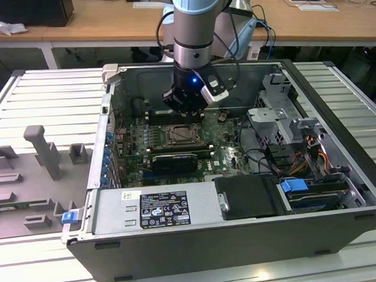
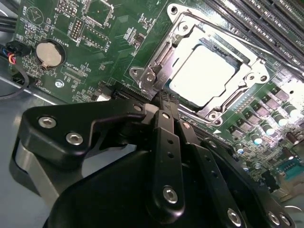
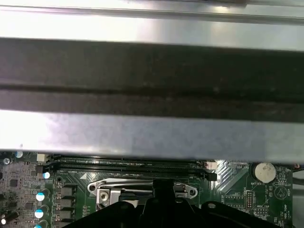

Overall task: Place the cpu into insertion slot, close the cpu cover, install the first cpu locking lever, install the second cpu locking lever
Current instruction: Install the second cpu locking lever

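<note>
Inside the open grey computer case (image 1: 338,140), the flat square silvery-grey cpu (image 2: 202,76) lies seated in the socket of the green motherboard (image 2: 109,28), framed by the thin silvery metal cpu cover (image 2: 185,28) lying flat around it. Just beside the socket's edge, the black hand (image 2: 164,102) hovers with its fingertips (image 2: 167,107) clenched together, grasping nothing. Exterior view: the hand (image 1: 185,110) hangs over the socket's far edge.

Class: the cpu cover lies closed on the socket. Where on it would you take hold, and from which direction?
The cpu cover lies flat around the cpu, so its face gives no purchase. Probably best is the frame's raised outer edge nearest the gripper, approached from above, one jaw beside the frame and one in its opening, clear of the memory slots behind it.
</note>
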{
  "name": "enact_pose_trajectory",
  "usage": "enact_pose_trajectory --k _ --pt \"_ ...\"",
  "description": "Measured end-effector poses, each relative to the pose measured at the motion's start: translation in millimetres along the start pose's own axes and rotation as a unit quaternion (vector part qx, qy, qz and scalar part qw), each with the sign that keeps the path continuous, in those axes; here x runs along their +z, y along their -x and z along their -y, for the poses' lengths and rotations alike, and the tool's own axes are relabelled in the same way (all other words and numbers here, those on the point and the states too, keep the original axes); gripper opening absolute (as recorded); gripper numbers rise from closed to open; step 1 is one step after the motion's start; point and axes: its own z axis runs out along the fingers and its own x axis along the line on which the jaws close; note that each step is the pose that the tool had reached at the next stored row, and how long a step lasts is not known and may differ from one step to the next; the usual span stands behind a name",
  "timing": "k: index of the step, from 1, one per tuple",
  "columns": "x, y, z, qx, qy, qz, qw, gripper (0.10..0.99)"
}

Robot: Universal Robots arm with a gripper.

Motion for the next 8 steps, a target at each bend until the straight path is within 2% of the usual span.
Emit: enact_pose_trajectory --k 8 --pt "-0.5 -0.3 7.7 0.0 0.0 0.0 1.0 0.106"
